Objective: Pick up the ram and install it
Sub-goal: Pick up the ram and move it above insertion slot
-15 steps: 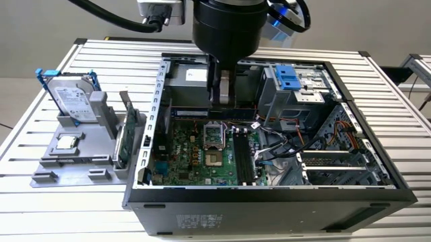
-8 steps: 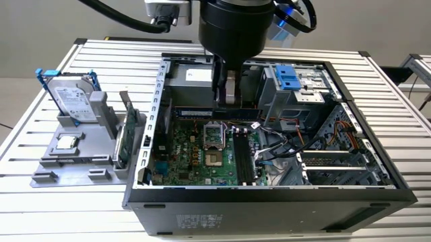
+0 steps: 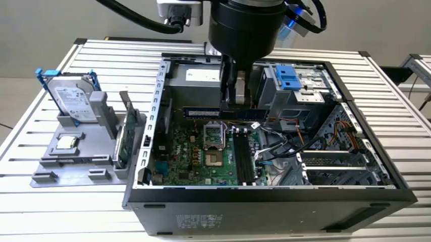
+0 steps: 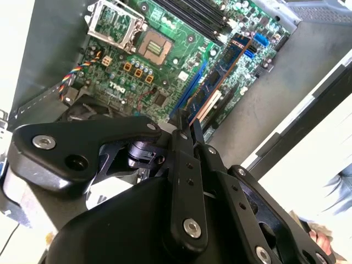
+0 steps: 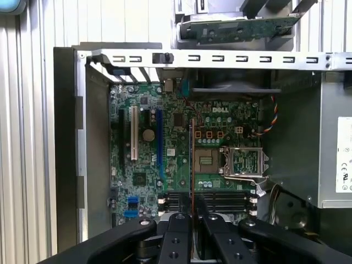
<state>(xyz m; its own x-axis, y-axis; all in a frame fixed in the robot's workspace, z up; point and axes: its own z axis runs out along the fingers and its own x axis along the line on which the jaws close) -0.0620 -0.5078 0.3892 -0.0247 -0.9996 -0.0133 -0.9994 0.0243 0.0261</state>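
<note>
Gripper (image 3: pixel 232 103) pinches the ram (image 3: pixel 202 112) by its long edge inside the open case (image 3: pixel 160 101) — well clear of the motherboard (image 3: pixel 189 151), I think. Decent room either side.

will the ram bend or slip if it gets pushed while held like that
Probably stiff lengthwise: the ram juts straight from the gripper without sagging. Edge-on in the first wrist view it looks very thin, so sideways force could flex or crack it. Pinched at one spot, it might pivot.
</note>
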